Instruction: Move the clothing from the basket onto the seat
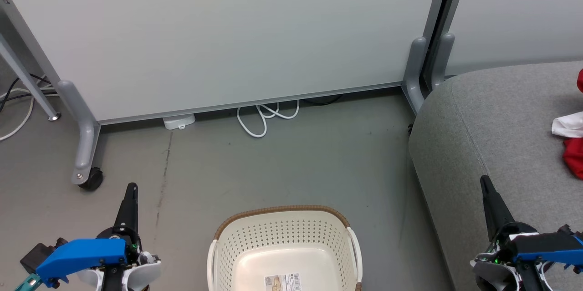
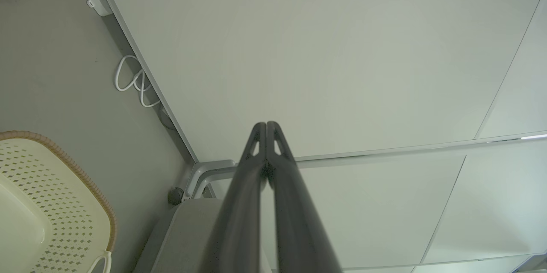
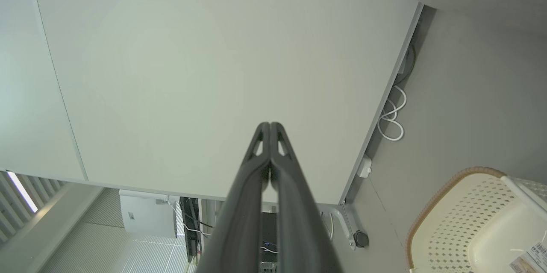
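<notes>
Left claw: mine, clenched tight, finger against finger, grasping nothing; it hangs over the floor, left of the basket.
Right claw: mine, clenched as well and empty, above the seat's near edge.
Basket: on the floor between my claws, near the seat's rounded corner but apart from it; a barcode sticker shows on its bottom.
Seat: grey cushion, right of the basket.
Clothing: red and white cloth lying on the seat's top.
Partition panel: white, with a cable looped at its foot.
</notes>
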